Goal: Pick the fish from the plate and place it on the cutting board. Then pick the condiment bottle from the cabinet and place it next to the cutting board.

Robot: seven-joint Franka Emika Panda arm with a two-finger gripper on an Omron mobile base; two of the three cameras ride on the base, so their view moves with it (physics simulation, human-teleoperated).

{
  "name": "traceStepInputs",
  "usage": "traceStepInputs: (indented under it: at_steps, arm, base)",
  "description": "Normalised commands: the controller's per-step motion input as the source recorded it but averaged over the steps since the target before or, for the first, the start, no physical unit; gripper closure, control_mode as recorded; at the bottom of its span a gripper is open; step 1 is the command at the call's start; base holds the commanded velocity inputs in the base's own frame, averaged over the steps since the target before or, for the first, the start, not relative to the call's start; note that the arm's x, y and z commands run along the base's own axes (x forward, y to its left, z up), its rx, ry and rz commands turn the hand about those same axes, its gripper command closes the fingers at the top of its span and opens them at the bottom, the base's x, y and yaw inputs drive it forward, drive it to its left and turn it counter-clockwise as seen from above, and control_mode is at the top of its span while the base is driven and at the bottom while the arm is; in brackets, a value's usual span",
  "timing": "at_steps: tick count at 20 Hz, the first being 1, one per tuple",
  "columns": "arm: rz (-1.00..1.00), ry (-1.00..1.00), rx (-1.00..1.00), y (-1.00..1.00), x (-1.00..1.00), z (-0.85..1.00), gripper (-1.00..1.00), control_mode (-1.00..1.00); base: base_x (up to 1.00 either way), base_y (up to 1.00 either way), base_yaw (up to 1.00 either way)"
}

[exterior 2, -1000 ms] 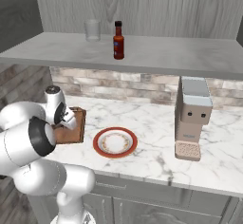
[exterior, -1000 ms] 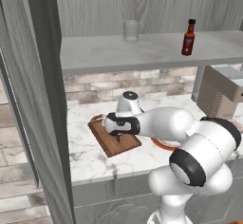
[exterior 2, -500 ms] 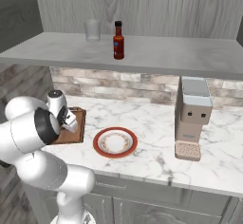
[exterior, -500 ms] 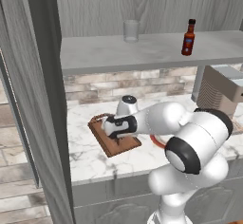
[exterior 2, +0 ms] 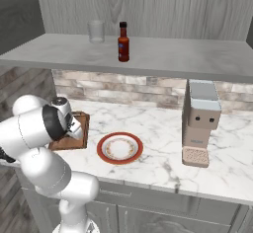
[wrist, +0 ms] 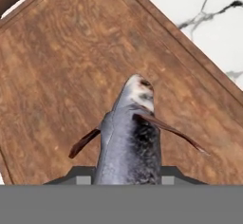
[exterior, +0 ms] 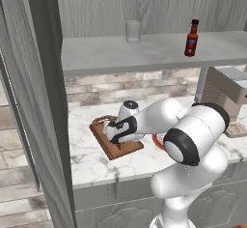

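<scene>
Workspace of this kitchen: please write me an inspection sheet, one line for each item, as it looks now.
Surface: white marbled counter, brick backsplash behind.
Job's things: fish held over the cutting board; plate bare; condiment bottle upright on the cabinet shelf.
Clutter: drinking glass on the shelf; coffee machine on the counter.
Grippers: gripper, jaws closed on the fish, low over the board.
Cables: nothing seen.
Surroundings: grey wood-grain wall and side panel.
</scene>
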Motion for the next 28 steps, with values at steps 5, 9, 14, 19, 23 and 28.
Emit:
traceStepInputs:
  at_steps: [5, 9, 14, 19, 23, 28]
  arm:
    - [0.00, 0.00, 0.00, 0.00, 0.18, -0.15, 1.00, -1.00]
    - [0.00, 0.00, 0.00, 0.00, 0.16, -0.19, 1.00, -1.00]
    - [0.00, 0.00, 0.00, 0.03, 0.15, -0.26, 1.00, -1.00]
    - [0.00, 0.00, 0.00, 0.03, 0.13, -0.33, 1.00, -1.00]
    - [0.00, 0.00, 0.00, 0.01, 0.11, -0.40, 1.00, -1.00]
    - [0.00, 0.00, 0.00, 0.07, 0.04, -0.38, 1.00, -1.00]
  base:
    - [0.00, 0.00, 0.00]
    - [0.00, 0.00, 0.00]
    - [0.00, 0.00, 0.00]
    - [0.00, 0.00, 0.00]
    - [0.00, 0.00, 0.00]
    - [0.00, 0.00, 0.00]
